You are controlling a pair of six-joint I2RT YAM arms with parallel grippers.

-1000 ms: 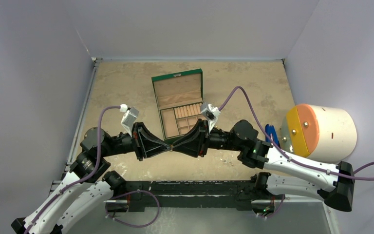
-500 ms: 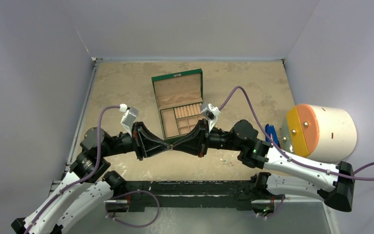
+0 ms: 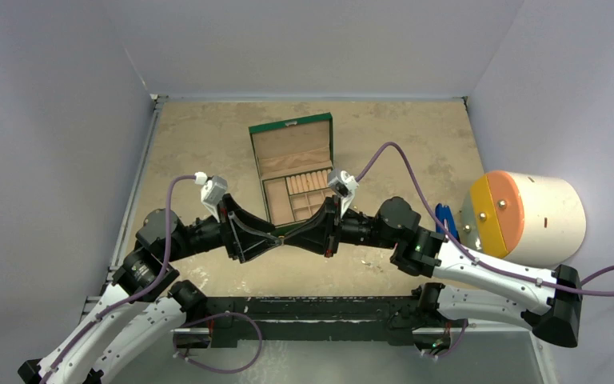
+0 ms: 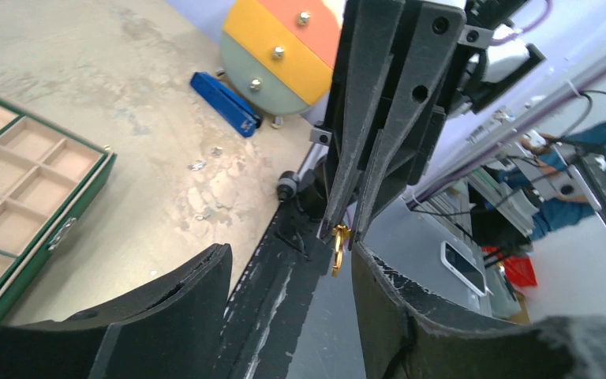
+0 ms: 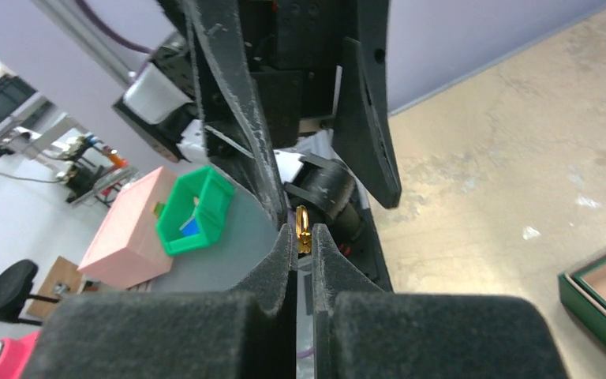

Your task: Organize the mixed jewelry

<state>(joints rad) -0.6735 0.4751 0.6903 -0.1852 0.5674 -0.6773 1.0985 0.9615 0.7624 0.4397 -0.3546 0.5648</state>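
Above the table's near edge the two grippers meet tip to tip. A small gold ring is pinched between the tips of my right gripper, which is shut on it. In the left wrist view the same gold ring hangs from the right gripper. My left gripper stands open, its fingers on either side of the ring and apart from it. From above, the left gripper faces the right gripper. Several tiny loose jewelry pieces lie on the table. The green box lies open behind the grippers.
A blue clip-like tool lies beside a big white cylinder with an orange and yellow face at the right. The black base rail runs along the near edge. Grey walls close in the tan table.
My left gripper has opened and let go of the gold ring. The right gripper closed on it a second ago and now holds it alone. The left wrist shifted slightly.
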